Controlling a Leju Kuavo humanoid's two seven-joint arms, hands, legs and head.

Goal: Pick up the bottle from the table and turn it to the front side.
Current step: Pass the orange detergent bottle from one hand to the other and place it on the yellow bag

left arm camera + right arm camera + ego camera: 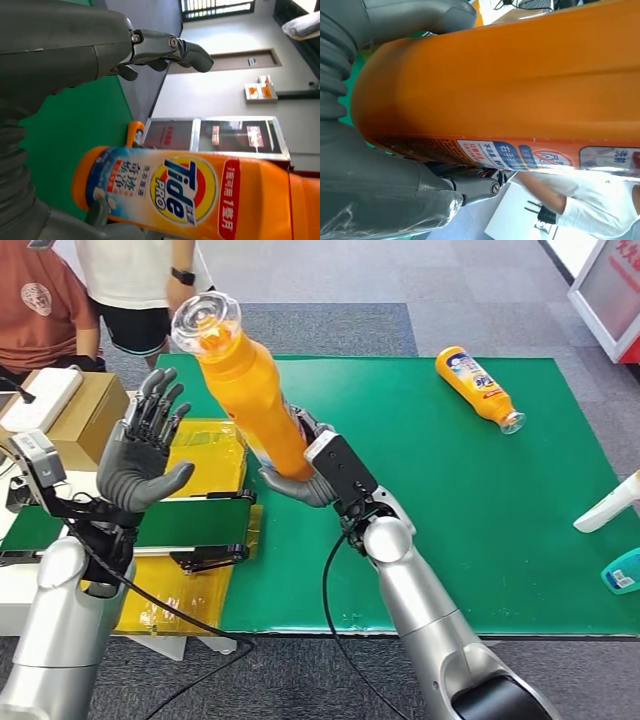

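**Orange bottle held aloft in the right hand**

At nine o'clock, the left hand (142, 455) is raised, fingers spread and holding nothing. Toward the centre, the right hand (302, 475) grips the base of the tall orange plastic detergent bottle (245, 385), lifted off the green tabletop (453, 520) and tilted toward eleven o'clock. At two o'clock a second orange bottle (478, 387) lies flat.

2nd bottle (478, 387) on green mat (453, 500); cardboard box (79, 415).
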